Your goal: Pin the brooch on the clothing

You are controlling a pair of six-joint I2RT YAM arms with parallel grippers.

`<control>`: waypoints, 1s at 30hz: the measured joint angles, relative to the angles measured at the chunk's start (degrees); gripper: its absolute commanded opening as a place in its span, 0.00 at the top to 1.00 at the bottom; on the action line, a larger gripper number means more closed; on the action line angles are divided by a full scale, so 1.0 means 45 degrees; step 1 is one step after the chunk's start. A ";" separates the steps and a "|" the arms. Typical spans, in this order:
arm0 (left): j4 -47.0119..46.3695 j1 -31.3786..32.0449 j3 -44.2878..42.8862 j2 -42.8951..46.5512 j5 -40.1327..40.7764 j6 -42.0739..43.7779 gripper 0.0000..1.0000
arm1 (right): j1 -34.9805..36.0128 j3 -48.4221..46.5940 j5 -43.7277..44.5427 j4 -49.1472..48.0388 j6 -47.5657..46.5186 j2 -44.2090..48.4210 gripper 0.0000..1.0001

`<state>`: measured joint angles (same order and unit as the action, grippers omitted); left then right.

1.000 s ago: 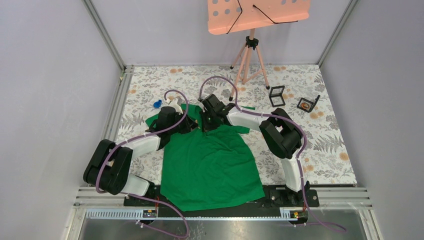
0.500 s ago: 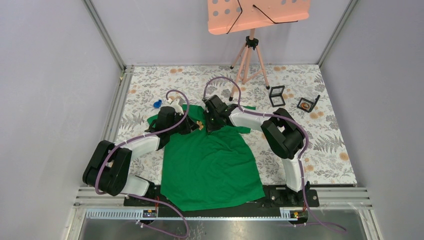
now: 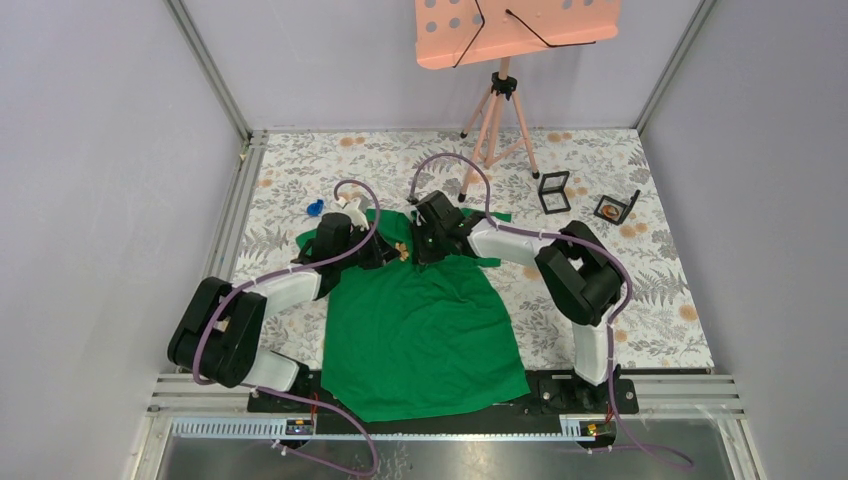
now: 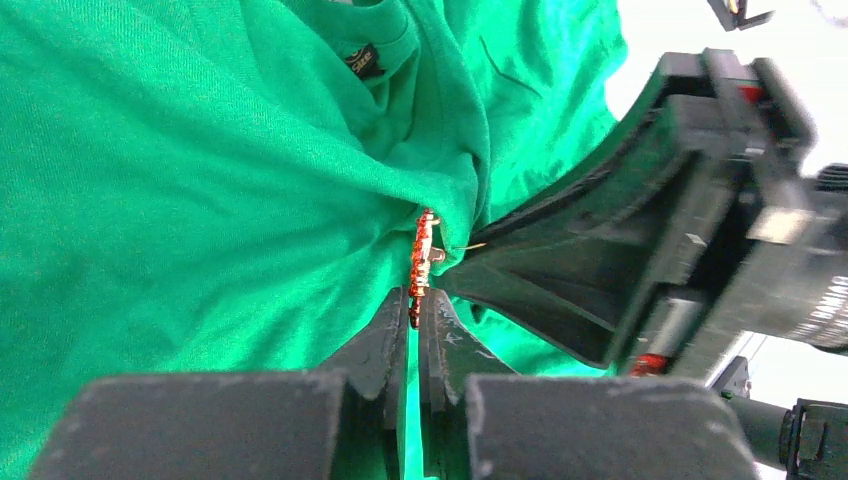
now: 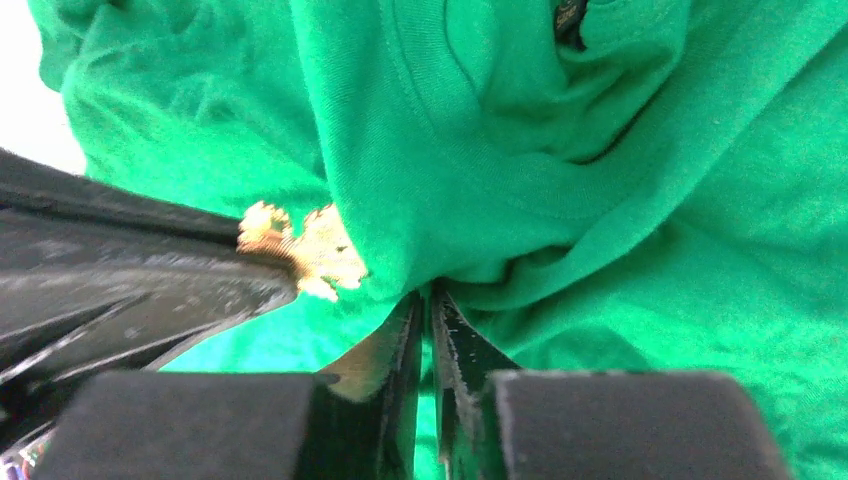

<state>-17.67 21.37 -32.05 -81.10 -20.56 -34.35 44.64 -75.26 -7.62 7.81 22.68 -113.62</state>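
Both jaws crowd the clothing [image 3: 425, 330] neck edge (brooch [image 4: 421, 262] between).

A floral-patterned cover [image 3: 660, 290] lies over the bench. At the far edge stands a salmon-pink music stand [image 3: 517, 30] on a tripod [image 3: 497, 115], with black cords crossing its perforated desk. On the far right a square black case [image 3: 553, 191] sits open. Near it is a second black case [image 3: 615, 208], holding something round and orange-brown. A small blue object [image 3: 314, 208] lies at the far left.
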 measured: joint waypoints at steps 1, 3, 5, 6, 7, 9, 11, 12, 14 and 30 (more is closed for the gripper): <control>0.0019 -0.0034 0.0000 -0.0058 0.0000 -0.0005 1.00 | 0.0000 0.0087 0.0000 -0.0058 -0.0039 0.0141 0.76; 0.0024 -0.0117 -0.0005 -0.0194 -0.0034 -0.0029 1.00 | -0.0024 0.0379 0.0000 -0.0141 -0.0117 0.0559 0.71; 0.0029 -0.0253 -0.0005 -0.0306 -0.0078 -0.0044 1.00 | -0.0083 0.0641 0.0000 -0.0136 -0.0194 0.1010 0.65; 0.0029 -0.0311 -0.0005 -0.0340 -0.0117 -0.0049 1.00 | -0.0131 0.0767 0.0000 -0.0141 -0.0253 0.1253 0.63; 0.0039 -0.0355 -0.0005 -0.0355 -0.0151 -0.0049 1.00 | -0.0185 0.0865 0.0000 -0.0141 -0.0306 0.1462 0.61; 0.0029 -0.0442 -0.0005 -0.0355 -0.0204 -0.0053 1.00 | -0.0311 0.1054 0.0000 -0.0146 -0.0413 0.1851 0.57; 0.0024 -0.0529 -0.0010 -0.0355 -0.0330 -0.0058 1.00 | -0.0471 0.1297 -0.0005 -0.0194 -0.0500 0.2239 0.55; 0.0019 -0.0554 -0.0010 -0.0355 -0.0393 -0.0063 1.00 | -0.0544 0.1409 -0.0029 -0.0204 -0.0544 0.2385 0.53; 0.0005 -0.0597 -0.0010 -0.0355 -0.0529 -0.0068 1.00 | -0.0704 0.1666 -0.0253 -0.0287 -0.0685 0.2608 0.51; -0.0112 -0.0695 -0.0141 -0.1059 -0.1977 -0.0034 1.00 | -0.1535 0.2404 -0.3259 -0.2696 -0.0874 0.1880 0.50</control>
<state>-18.17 18.24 -32.69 -85.86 -29.45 -34.50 37.74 -64.45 -22.28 -4.32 18.74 -105.16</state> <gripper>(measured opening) 0.037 0.507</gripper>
